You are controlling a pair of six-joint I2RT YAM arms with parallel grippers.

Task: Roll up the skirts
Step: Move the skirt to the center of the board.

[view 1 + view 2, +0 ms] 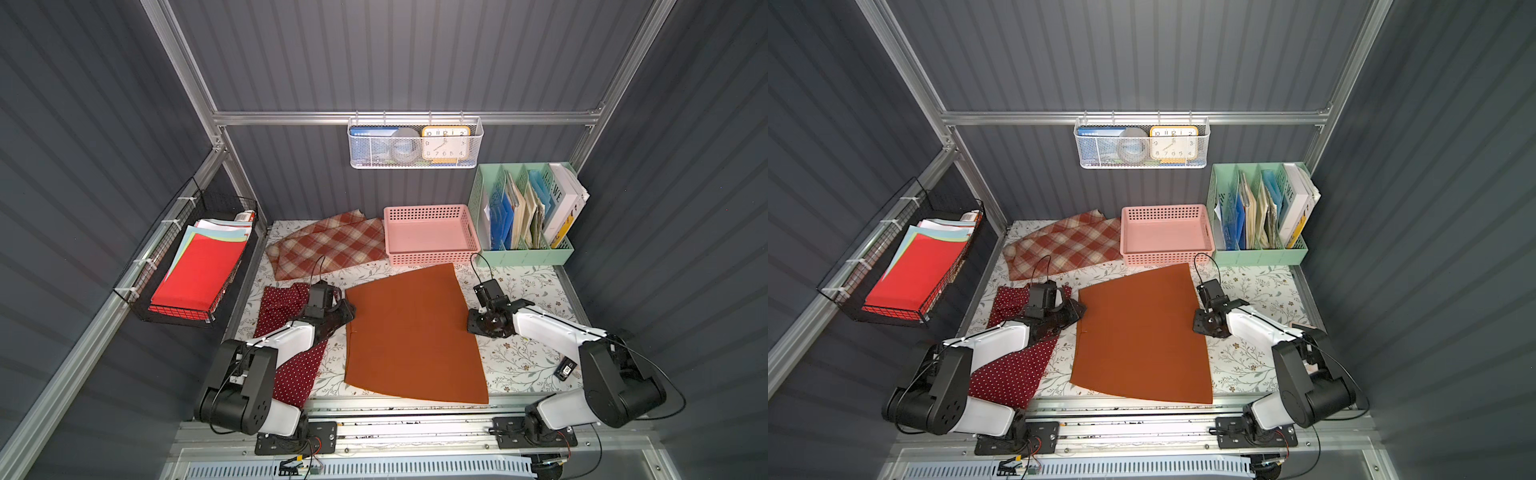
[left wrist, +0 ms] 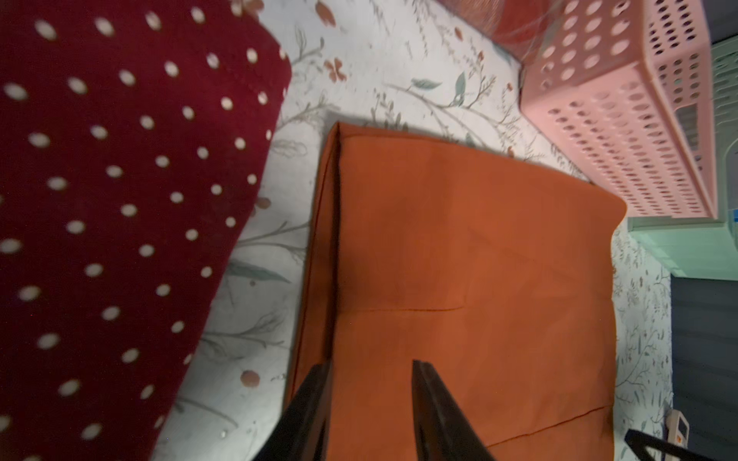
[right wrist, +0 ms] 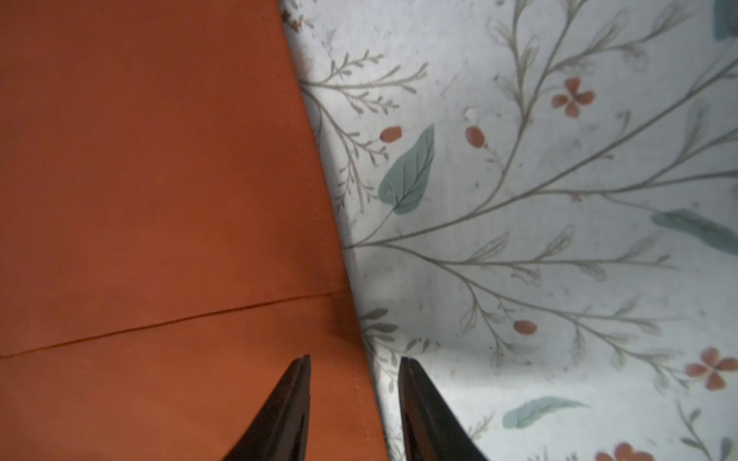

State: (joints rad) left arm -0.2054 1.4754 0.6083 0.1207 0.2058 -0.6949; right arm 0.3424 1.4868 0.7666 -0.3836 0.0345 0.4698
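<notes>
- While the rust-orange skirt (image 1: 411,332) lies flat on the desk (image 1: 519,357), both top views hide how the hands at its side edges stand.
- Wrist views settle it: left hand (image 2: 371,371) spread over one edge, right hand (image 3: 355,363) spread astride the opposite edge, pinching nothing.
- Left arm (image 1: 286,338) covers part of the polka-dot skirt (image 1: 299,374); plaid skirt (image 1: 328,245) lies unrolled at the back.

Dark ribbed walls (image 1: 415,54), aluminium frame (image 1: 291,117), floral tabletop (image 1: 519,361).
</notes>
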